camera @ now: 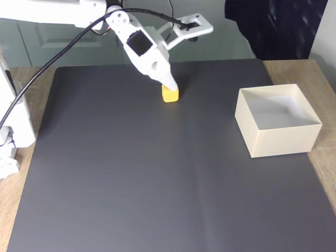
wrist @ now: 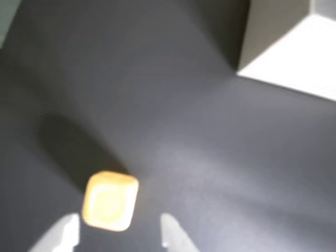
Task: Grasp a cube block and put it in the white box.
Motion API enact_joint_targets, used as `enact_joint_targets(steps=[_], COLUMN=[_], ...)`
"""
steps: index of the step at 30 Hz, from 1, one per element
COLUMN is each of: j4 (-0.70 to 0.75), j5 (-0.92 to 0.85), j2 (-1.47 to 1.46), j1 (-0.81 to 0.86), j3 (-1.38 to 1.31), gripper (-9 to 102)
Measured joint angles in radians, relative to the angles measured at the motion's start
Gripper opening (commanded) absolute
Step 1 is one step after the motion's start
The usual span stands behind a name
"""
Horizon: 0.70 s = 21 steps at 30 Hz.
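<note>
The cube block (wrist: 110,202) is a small yellow cube resting on the dark mat; in the fixed view the cube block (camera: 169,95) lies near the mat's far edge, about midway across. My gripper (wrist: 118,221) is open, one white fingertip on each side of the cube, the left one close to it and the right one with a gap. From the fixed view my gripper (camera: 170,85) points down right over the cube. The white box (camera: 276,119) stands open-topped on the right of the mat; one corner of the white box (wrist: 294,58) shows in the wrist view, upper right.
A dark grey mat (camera: 131,173) covers most of the wooden table (camera: 325,163). The arm's white base (camera: 13,131) stands at the left edge, with a black cable (camera: 47,63) looping from it to the arm.
</note>
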Motion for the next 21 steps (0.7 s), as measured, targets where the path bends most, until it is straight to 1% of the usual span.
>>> enact_joint_targets(steps=[6, 13, 21], j4=[0.000, -0.002, -0.035], j5=[0.000, 0.000, 0.000], j2=[-0.040, -0.095, -0.153], j1=[0.014, 0.014, 0.020], j3=[0.000, 0.000, -0.023], gripper=[31, 31, 30])
